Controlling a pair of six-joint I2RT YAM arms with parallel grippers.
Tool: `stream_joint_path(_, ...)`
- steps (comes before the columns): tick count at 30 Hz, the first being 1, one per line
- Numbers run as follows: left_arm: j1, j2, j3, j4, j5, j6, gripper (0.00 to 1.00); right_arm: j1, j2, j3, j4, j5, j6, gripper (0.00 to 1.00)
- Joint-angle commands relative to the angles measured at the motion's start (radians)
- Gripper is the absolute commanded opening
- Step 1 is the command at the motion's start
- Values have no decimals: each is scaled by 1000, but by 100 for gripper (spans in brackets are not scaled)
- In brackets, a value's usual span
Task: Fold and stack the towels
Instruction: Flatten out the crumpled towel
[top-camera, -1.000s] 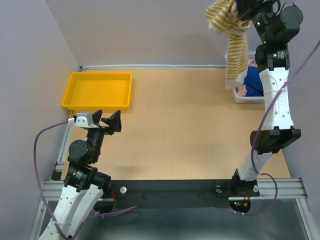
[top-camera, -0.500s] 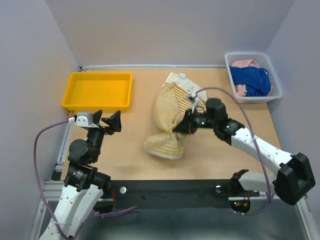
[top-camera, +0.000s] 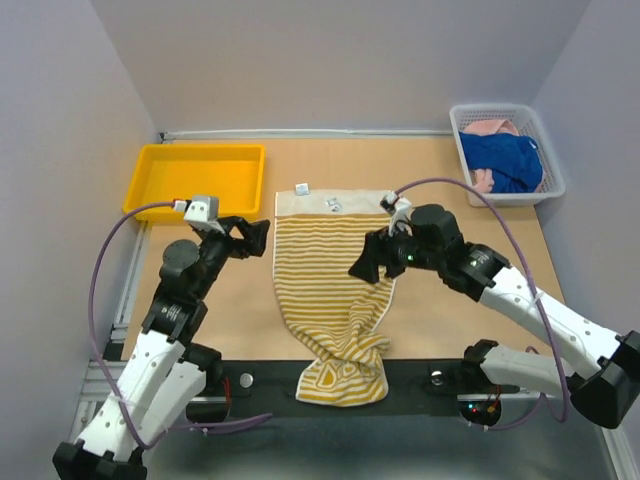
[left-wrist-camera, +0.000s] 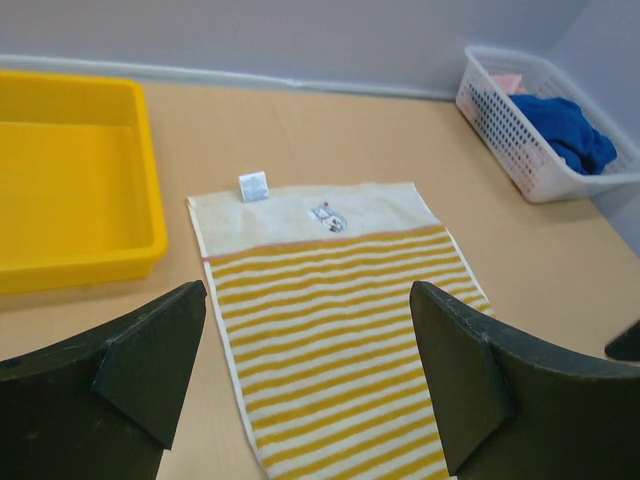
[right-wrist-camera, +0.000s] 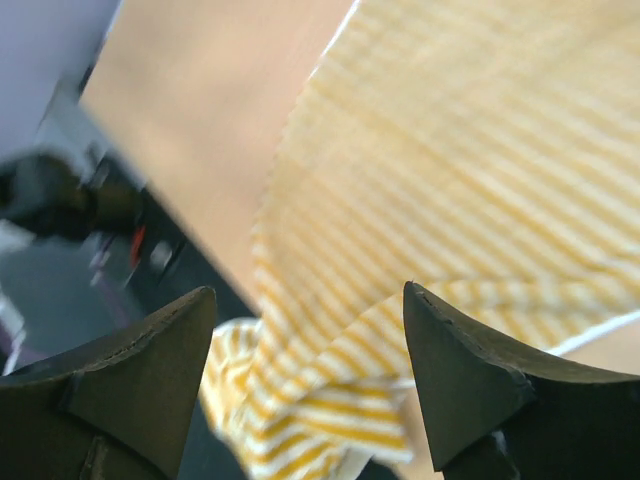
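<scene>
**Striped towel** (top-camera: 335, 290): yellow-and-cream, at the centre of the worktop (top-camera: 245, 310). The cream band lies flat at 12 o'clock with a white tag (top-camera: 301, 188) and a small motif (left-wrist-camera: 327, 215) too small to read. The 6 o'clock end is bunched and droops over the black front rail.

**Right gripper** (top-camera: 372, 262): fingers apart and empty over the towel's 3 o'clock edge, hiding part of it. The wrist view is blurred.

**Left gripper** (top-camera: 245, 238): fingers wide apart, holding nothing, at the towel's 9 o'clock side.

**White basket** (top-camera: 553, 170): at 2 o'clock, holding the blue towel (top-camera: 505, 160), which largely covers the pink towel (top-camera: 488, 127).

**Yellow tray** (top-camera: 190, 148): at 10 o'clock.
</scene>
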Motion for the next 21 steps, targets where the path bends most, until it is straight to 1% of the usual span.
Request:
stream_joint_path(1, 1, 190, 122, -2, 96, -35, 94, -133, 108, 133, -91, 358, -161, 79)
stream_joint_path(2, 1, 227, 141, -15, 82, -38, 94, -246, 138, 150, -72, 326, -188, 77)
stream_joint_path(3, 2, 303, 178, -41, 71, -40, 94, -296, 208, 170, -59, 312, -201, 75)
stream_joint_path(4, 1, 342, 178, -41, 59, -40, 94, -338, 244, 187, -45, 312, -215, 75)
stream_joint_path(5, 1, 383, 217, -67, 30, -43, 94, -387, 280, 232, -23, 280, -229, 74)
stream_joint_path(6, 1, 456, 256, -87, 11, -43, 94, -399, 363, 255, -15, 282, -258, 74)
stream_joint_path(7, 1, 494, 274, -98, -28, -43, 94, -425, 403, 279, 1, 277, -267, 74)
stream_joint_path(9, -1, 566, 313, -111, -64, -49, 94, -453, 490, 358, 16, 265, -272, 74)
stream_joint_path(10, 1, 634, 354, -121, -103, -45, 93, -479, 576, 416, 31, 257, -269, 71)
stream_joint_path(12, 1, 702, 400, -125, -114, -40, 92, -497, 648, 481, 37, 245, -275, 66)
stream_joint_path(13, 1, 766, 429, -127, -118, -31, 91, -505, 693, 512, 41, 234, -293, 64)
stream_joint_path(14, -1, 796, 481, -159, -122, -26, 89, -508, 759, 541, 39, 225, -303, 63)
stream_joint_path(15, -1, 825, 507, -168, -121, -15, 89, -508, 791, 603, 41, 220, -326, 62)
stream_joint_path(16, -1, 871, 527, -177, -125, -2, 89, -508, 819, 631, 41, 207, -336, 59)
stream_joint_path(17, -1, 893, 567, -180, -139, 12, 89, -508, 875, 662, 41, 181, -344, 59)
stream_joint_path(19, -1, 949, 615, -184, -162, 40, 89, -508, 925, 729, 44, 148, -376, 59)
stream_joint_path(21, -1, 1004, 646, -191, -168, 49, 89, -508, 994, 765, 42, 153, -396, 59)
